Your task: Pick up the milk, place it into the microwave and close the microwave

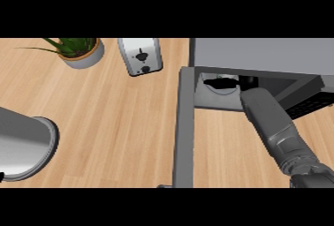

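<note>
Microwave sits far right, cavity open toward the near side. Its door is swung out, edge-on, running near-to-far down the middle: a wall between left counter and the cavity mouth. Right forearm fills part of the opening; right hand is inside. Wide bare counter left of the door. Obstacles there: toaster and potted plant far, metal pot at left edge.

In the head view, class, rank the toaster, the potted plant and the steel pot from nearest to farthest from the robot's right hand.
The right hand is inside the microwave.
1. Toaster, just left of it.
2. Potted plant, top left.
3. Steel pot, left edge.
</note>
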Tool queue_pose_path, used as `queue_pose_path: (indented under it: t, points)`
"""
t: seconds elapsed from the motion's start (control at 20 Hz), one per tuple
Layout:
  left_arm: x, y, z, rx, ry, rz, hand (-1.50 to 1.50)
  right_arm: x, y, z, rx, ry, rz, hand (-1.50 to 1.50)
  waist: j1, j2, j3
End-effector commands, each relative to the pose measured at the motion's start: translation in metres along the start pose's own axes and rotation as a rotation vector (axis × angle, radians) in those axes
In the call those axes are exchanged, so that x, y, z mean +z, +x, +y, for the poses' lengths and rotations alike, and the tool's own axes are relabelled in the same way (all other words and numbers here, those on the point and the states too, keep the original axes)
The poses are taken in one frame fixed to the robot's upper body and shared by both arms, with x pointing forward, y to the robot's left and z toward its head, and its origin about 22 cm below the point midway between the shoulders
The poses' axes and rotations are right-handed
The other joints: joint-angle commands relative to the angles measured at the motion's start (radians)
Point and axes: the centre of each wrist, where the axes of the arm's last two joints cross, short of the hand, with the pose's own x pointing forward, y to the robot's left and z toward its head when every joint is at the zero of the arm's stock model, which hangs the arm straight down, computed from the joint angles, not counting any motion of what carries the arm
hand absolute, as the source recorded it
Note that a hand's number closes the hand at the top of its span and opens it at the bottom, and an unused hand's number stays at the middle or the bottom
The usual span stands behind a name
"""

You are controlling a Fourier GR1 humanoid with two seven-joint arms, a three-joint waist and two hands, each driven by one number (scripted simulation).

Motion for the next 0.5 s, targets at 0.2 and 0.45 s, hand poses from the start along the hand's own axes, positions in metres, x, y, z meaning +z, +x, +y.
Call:
queue_pose_path:
  t: [0.2,0.45]
  points:
    - [-0.009,-0.012,-0.020,0.013,-0.049,0.007,-1.50,0.014,-0.013,0.002,-0.181,0.065,-0.032,-1.50,-0.055,-0.025,-0.003]
    - [-0.019,0.004,-0.043,0.022,-0.092,0.013,-1.50,0.031,-0.018,0.018,-0.255,0.099,-0.018,-1.50,-0.074,-0.034,-0.003]
